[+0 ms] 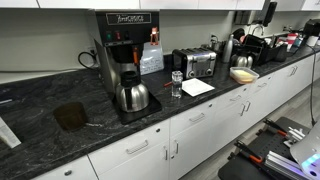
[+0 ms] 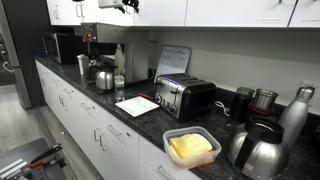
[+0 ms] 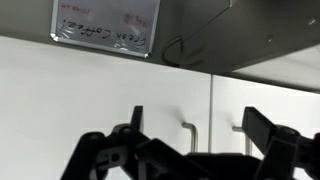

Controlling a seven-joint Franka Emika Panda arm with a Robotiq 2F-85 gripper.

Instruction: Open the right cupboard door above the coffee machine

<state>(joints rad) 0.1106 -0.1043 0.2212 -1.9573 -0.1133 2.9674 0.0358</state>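
The wrist view stands upside down. A small lettered whiteboard is at the top, and two white cupboard doors lie below it, meeting at a seam. Each door has a metal handle beside the seam, one handle and the other handle. My gripper is open, and its black fingers frame both handles without touching them. In both exterior views the black coffee machine stands on the counter with its steel carafe. My gripper is high up before the upper cupboards.
On the dark counter stand a silver-and-black toaster, a glass, a white paper, steel jugs and a container with yellow contents. White drawers run below.
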